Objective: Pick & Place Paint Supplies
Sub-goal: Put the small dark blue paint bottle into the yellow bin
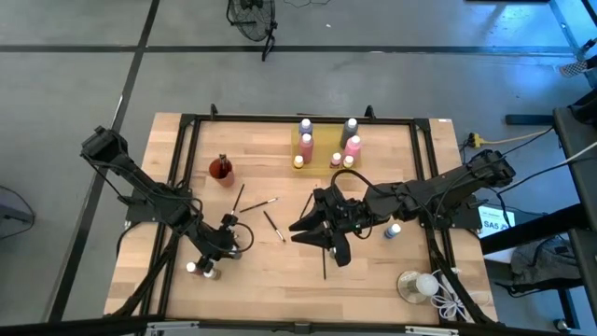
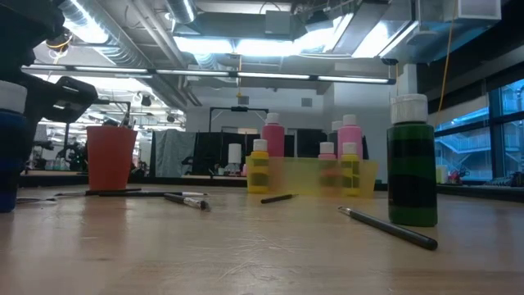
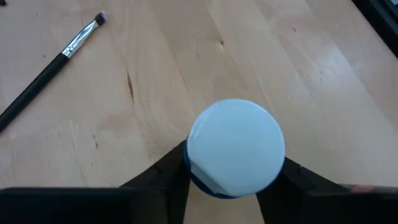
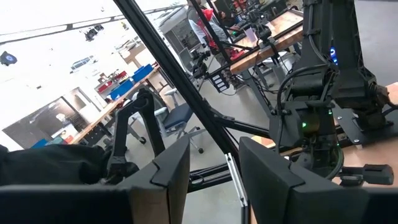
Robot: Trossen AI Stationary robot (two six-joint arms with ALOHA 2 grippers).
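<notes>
Left wrist view: left gripper (image 3: 233, 180) jaws flank white-capped blue bottle (image 3: 235, 148); right gripper (image 4: 214, 165) holds nothing.

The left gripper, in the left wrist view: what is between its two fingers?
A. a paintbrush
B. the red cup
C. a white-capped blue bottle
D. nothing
C: the left gripper has its dark fingers on both sides of a white-capped blue bottle, while the paintbrush lies apart on the wood.

Red cup (image 2: 110, 157), green bottle (image 2: 412, 170) white-capped, yellow tray (image 2: 315, 176), pink bottles (image 1: 353, 147).
</notes>
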